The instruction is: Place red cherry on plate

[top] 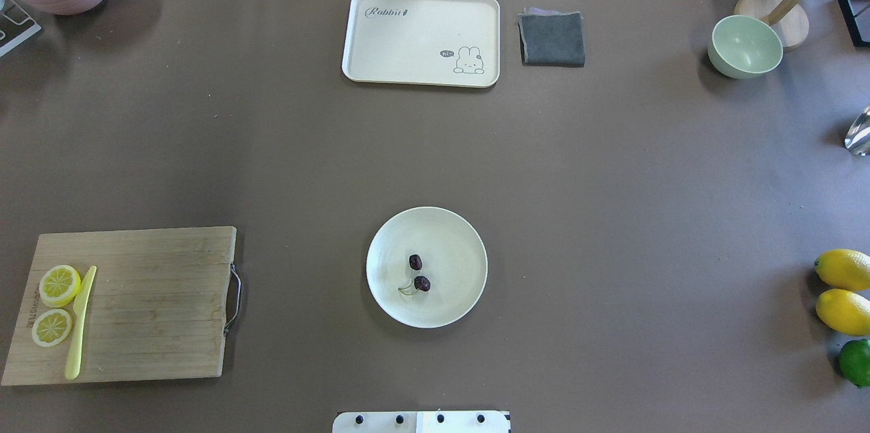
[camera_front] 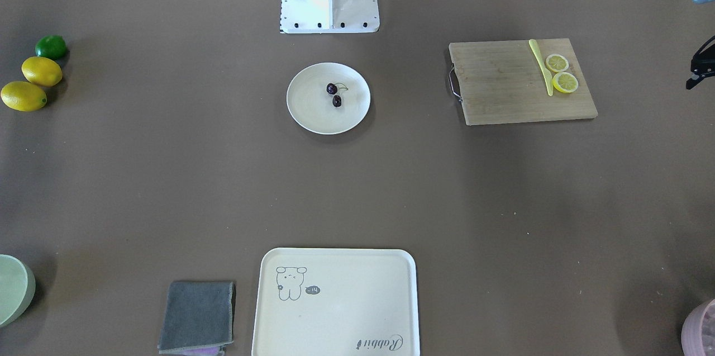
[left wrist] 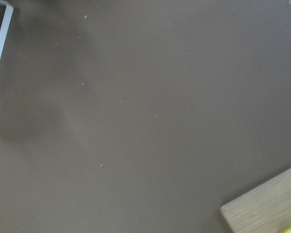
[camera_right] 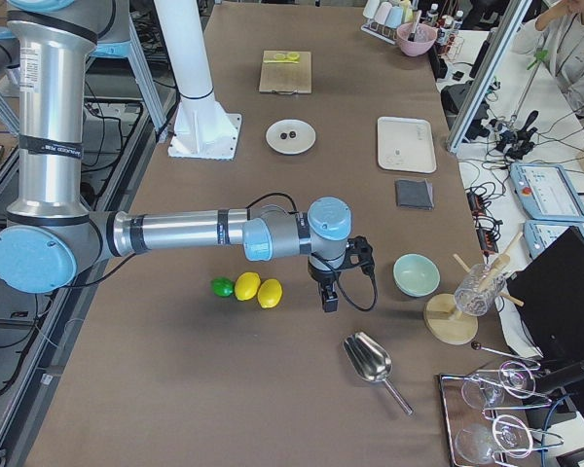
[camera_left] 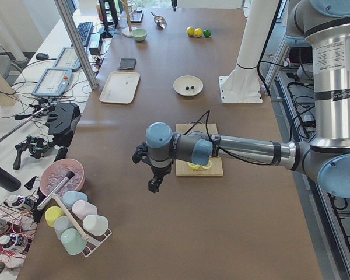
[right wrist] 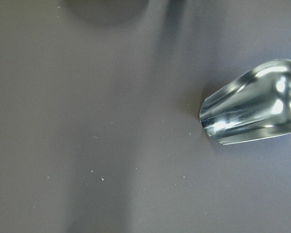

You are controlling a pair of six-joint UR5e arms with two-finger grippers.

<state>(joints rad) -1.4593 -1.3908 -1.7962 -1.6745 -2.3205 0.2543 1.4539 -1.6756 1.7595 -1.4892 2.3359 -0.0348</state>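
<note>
Your left pincer (camera_left: pixel 154 184) hangs fingers-down over the brown bench (camera_left: pixel 163 233), just off the end of the rectangular wooden cutting board (top: pixel 156 297) that lies away from the plate. You cannot tell from these views how far it is parted, and no object shows in it. Its wrist camera takes in mostly bare bench, with one corner of that board and the edge of a white object.

Your right pincer (camera_right: pixel 329 300) hangs over the bench between the two yellow lemons (camera_right: pixel 258 290) with their green lime (camera_right: pixel 221 287) and the pale green round bowl (camera_right: pixel 416 274). Its opening cannot be judged either. The shiny metal scoop (right wrist: pixel 252 116) lies near it and fills the right of its wrist view.

The red cherry (top: pixel 419 273), a pair of tiny glossy near-black fruits joined by thin greenish stems, lies near the middle of the round cream-white shallow plate (top: pixel 448 243). That plate sits mid-bench, just in front of the robot's white base (camera_front: pixel 329 4), well apart from both pincers.

On the board, two yellow lemon slices (top: pixel 60 285) lie just beside a pale yellow-green plastic knife (top: pixel 80 324). On the bench's far side, a rectangular cream tray with a rabbit drawing (top: pixel 421 32) lies just beside a folded grey cloth (top: pixel 552 39).
</note>
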